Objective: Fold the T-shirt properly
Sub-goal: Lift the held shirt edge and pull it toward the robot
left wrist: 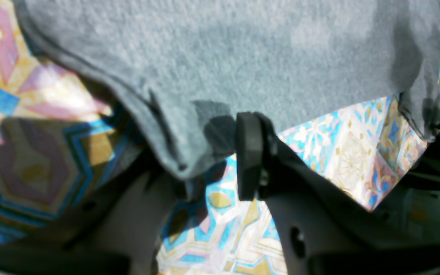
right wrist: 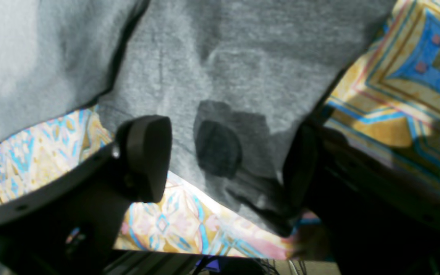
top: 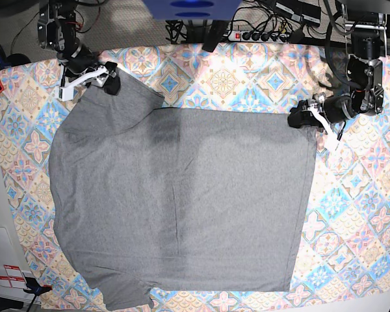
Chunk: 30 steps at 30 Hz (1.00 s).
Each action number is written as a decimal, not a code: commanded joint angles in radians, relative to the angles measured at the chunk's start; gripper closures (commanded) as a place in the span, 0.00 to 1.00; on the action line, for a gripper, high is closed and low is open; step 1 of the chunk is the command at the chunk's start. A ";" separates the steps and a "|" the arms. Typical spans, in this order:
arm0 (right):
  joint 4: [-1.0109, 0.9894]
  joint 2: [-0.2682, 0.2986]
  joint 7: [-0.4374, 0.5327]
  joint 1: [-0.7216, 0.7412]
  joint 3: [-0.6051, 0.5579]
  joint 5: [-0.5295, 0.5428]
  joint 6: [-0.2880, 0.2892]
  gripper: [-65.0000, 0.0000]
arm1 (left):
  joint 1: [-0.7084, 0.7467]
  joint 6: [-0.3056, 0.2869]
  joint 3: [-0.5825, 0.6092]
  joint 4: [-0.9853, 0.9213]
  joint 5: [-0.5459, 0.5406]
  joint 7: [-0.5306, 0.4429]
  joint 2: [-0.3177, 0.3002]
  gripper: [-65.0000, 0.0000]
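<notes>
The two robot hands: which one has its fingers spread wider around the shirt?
The right gripper, at the sleeve of the grey T-shirt: its fingers stand wide apart. The left gripper has a narrower gap at the shirt's corner.

No text, brand or number can be read in any view. The T-shirt (top: 182, 201) shows plain grey fabric with no legible mark. At the lower left edge of the base view, small white labels (top: 10, 274) with red blocks carry print too small to make out.
</notes>
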 commanded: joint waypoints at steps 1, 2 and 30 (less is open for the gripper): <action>-0.006 0.001 -0.064 -0.011 -0.009 -0.015 -0.013 0.32 | -0.001 0.006 0.003 0.003 0.024 0.033 -0.007 0.72; -0.008 0.001 -0.064 -0.011 -0.009 -0.015 -0.013 0.32 | -0.003 0.006 0.003 0.003 0.024 0.033 -0.007 0.72; -0.077 0.001 -0.068 0.021 -0.016 -0.021 -0.013 0.96 | -0.024 0.006 0.070 0.003 0.279 -0.042 0.059 1.00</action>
